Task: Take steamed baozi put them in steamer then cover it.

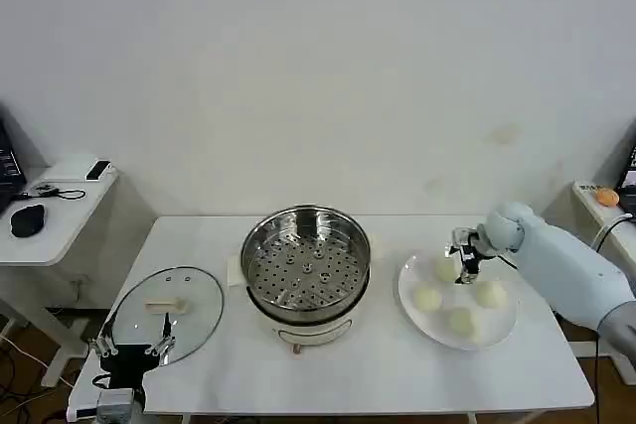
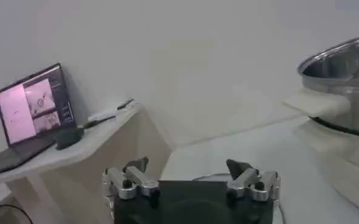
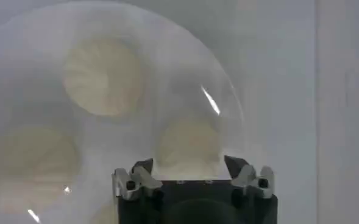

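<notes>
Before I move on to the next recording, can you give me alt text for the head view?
The right claw hovers open over a white plate of four steamed baozi at the table's right. The empty steamer stands uncovered at centre, with its glass lid lying flat to the left by the left claw.

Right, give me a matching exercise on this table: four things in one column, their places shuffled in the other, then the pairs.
Things:
1. steamer
2. glass lid
3. steamed baozi
4. right end effector

Places:
A. flat on the table, on the robot's left
B. on the white plate
C. middle of the table, uncovered
D. open, above the plate, over a bun

Pairs: 1-C, 2-A, 3-B, 4-D
</notes>
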Motion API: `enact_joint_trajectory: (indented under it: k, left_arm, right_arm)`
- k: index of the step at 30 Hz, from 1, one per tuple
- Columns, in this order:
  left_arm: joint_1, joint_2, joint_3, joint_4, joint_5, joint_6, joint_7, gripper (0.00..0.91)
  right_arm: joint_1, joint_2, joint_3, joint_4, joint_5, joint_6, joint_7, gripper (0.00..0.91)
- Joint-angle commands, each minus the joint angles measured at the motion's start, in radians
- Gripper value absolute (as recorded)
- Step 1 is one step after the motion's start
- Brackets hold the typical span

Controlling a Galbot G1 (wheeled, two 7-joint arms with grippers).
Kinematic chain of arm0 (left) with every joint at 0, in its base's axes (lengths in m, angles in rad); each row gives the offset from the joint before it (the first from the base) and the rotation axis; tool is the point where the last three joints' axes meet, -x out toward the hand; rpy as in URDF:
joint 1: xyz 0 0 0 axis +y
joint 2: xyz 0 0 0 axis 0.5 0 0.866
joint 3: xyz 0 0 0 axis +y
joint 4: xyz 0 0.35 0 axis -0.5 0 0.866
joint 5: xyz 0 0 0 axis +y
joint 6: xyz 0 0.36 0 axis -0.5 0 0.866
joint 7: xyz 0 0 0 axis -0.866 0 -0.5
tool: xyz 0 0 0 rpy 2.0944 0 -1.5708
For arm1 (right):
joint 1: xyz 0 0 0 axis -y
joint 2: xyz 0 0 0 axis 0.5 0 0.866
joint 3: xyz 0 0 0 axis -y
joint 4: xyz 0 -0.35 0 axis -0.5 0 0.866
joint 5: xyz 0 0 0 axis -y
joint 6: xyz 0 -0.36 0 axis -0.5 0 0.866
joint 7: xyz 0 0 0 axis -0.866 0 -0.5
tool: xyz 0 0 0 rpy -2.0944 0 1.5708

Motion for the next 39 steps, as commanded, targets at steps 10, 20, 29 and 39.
enact_joint_trajectory:
  k: [10, 20, 29, 39]
  left_arm:
    - [0.006, 0.003, -0.005, -0.008, -0.005, 0.001, -0.002, 0.907]
    - [0.008, 0.009, -0.004, -0.009, -0.014, 0.001, -0.001, 0.907]
    - [0.012, 0.014, -0.006, -0.022, -0.042, 0.005, -0.004, 0.907]
    - [0.017, 0.012, -0.029, -0.028, -0.045, 0.005, -0.003, 0.907]
  right_arm:
    - [0.024, -0.007, -0.019, 0.013, 0.017, -0.007, -0.011, 0.675]
    - [0.213, -0.121, -0.096, 0.177, 0.137, -0.013, -0.047, 0.675]
    - [0.475, -0.139, -0.261, 0.284, 0.309, -0.018, -0.057, 0.675]
    - [0.630, 0.035, -0.395, 0.315, 0.429, -0.003, -0.061, 0.675]
